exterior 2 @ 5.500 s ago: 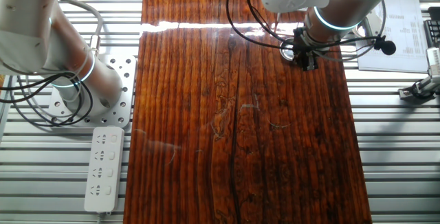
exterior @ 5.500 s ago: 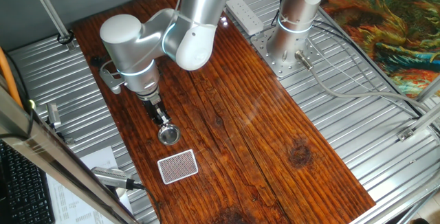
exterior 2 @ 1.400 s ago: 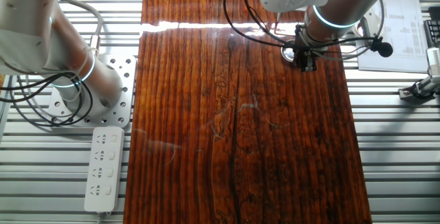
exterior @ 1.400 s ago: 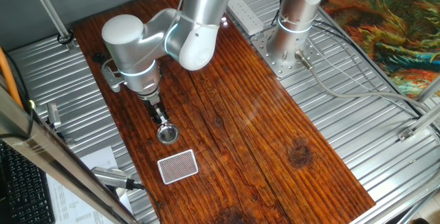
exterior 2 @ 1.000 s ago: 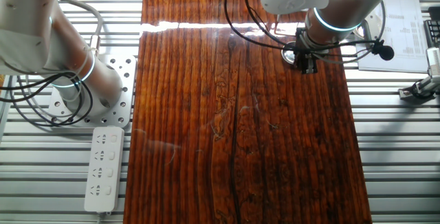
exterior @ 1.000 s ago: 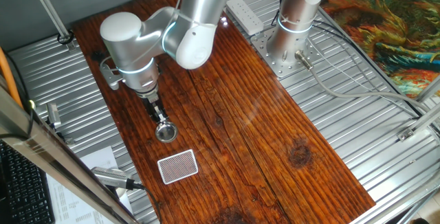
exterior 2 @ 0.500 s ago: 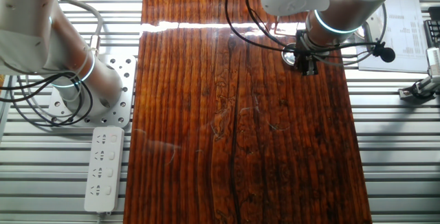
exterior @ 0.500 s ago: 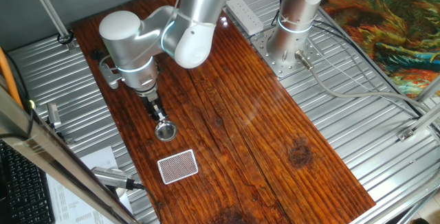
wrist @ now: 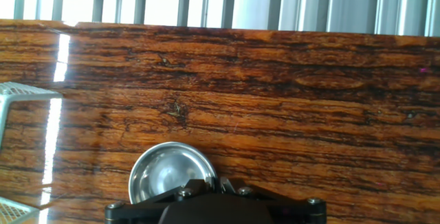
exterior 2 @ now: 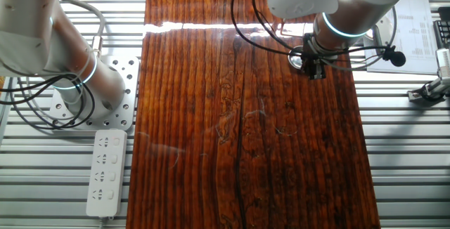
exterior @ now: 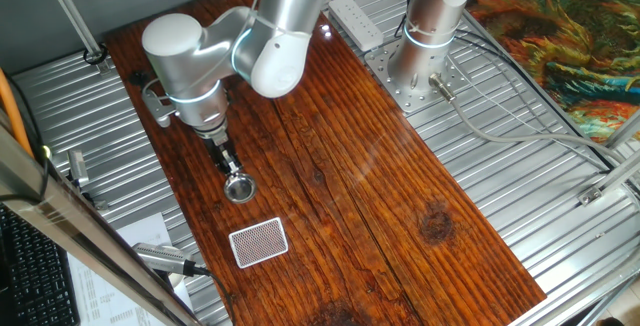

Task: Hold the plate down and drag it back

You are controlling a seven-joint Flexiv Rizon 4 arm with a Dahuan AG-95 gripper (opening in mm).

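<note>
- the gripper point(exterior: 234, 173) points straight down with its tips on the near rim of the plate point(exterior: 239, 189); in one fixed view the black fingers look pressed close together into a single narrow tip, with nothing between them.
- that fits the job: the plate is to be held down and dragged, so i judge the tip is there to bear down on it, letting friction carry it along the wood.
- in the hand view the plate point(wrist: 172, 172) sits at 6 o'clock, half hidden under the black gripper body, its shiny bowl showing toward 11 o'clock; whether the tips rest on the rim or just inside it i cannot tell.
- in the other fixed view the gripper point(exterior 2: 314, 66) sits at about 1 o'clock on the table point(exterior 2: 246, 152), close to the right edge; the plate is barely visible there as a small bright arc beside the fingers.
- the wire-mesh rack stands at 5 o'clock from the plate in one fixed view, near but apart from it, so a pull toward the arm's side goes away from it.
- the table point(exterior: 330, 176) is glossy wood, which should let the metal slide; the risk i see is the plate tipping or slipping out if pressure sits too far on its edge.
- a power strip point(exterior 2: 106, 171) lies off the wood at 8 o'clock, out of the way.
</note>
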